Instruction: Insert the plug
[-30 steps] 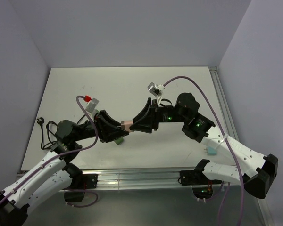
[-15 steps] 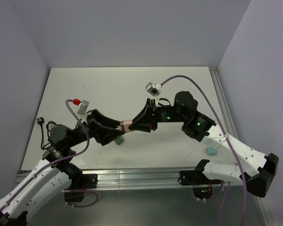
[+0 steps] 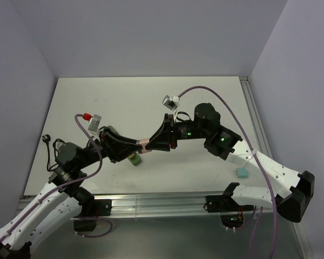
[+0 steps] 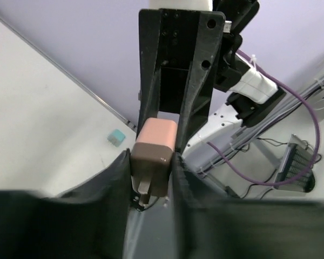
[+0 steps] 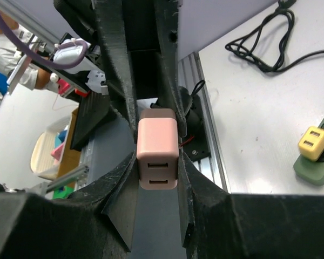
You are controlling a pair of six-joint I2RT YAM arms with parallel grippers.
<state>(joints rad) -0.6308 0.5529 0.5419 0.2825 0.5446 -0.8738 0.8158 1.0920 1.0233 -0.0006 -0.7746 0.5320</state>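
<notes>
A pink plug [image 3: 143,144] with two USB ports hangs in mid-air between both grippers, above the table. My left gripper [image 3: 136,147] is shut on its darker pronged end [image 4: 154,162], with the metal prongs [image 4: 144,190] pointing into my palm. My right gripper [image 3: 153,144] is shut on the pink port end [image 5: 157,154]. A green power strip [image 3: 133,159] lies on the table just below the plug. It also shows in the right wrist view [image 5: 316,164], with a yellow plug [image 5: 312,143] seated in it.
A black coiled cable [image 3: 51,144] lies at the table's left edge and also shows in the right wrist view [image 5: 270,38]. A small teal block [image 3: 241,173] sits near the front right. A metal rail [image 3: 151,202] runs along the front edge.
My left arm's elbow and wrist drew back to the left, then held. My right arm leaned left, keeping the plug between both grippers at almost the same spot.
</notes>
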